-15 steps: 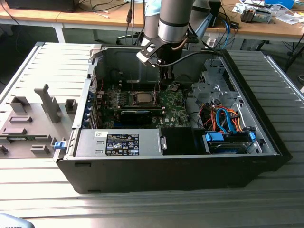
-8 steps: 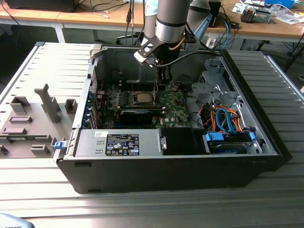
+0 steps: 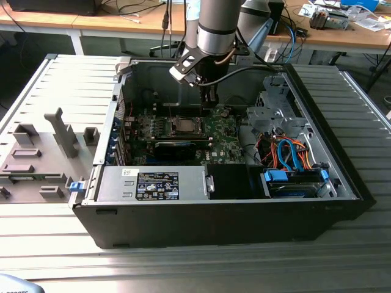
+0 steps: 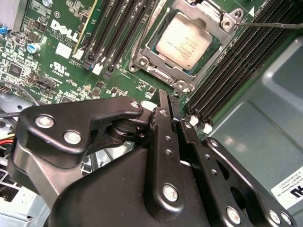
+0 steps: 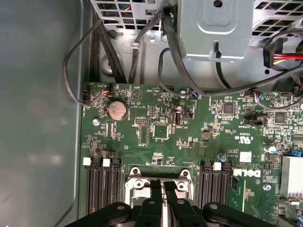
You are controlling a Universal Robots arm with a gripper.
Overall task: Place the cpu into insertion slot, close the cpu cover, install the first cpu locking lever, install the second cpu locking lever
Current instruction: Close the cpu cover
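The arm (image 3: 217,24) comes straight down from above into the open computer case (image 3: 244,226), which lies on its side on the ribbed metal table (image 3: 201,268). Its wrist is upright and the gripper (image 3: 209,102) points down at the green motherboard (image 3: 223,139). The tip hangs just on the far side of the processor socket, a little toward the exterior view's right, above the board rather than on it as far as I can see.

In both wrist views the black fingers (image 4: 162,111) are drawn together most likely with something thin pinched between them. In the first wrist view the fingertips (image 5: 155,189) sit over the edge of the silver socket frame.

The cpu (image 4: 184,40) is seated in the insertion slot (image 4: 163,75) in the middle of the board, its grey metal top facing up. The cpu cover (image 4: 222,29) lies down flat around it, framing the chip through its square window. A thin locking lever (image 4: 270,22) runs out from the cover's corner across the black memory slots (image 4: 227,75); I cannot tell whether it is latched.

The second wrist view also shows memory slots on the socket's other side. A coin battery (image 5: 117,110) sits farther off on the board. In the exterior view a silver power supply (image 3: 153,183) fills the near left of the case.
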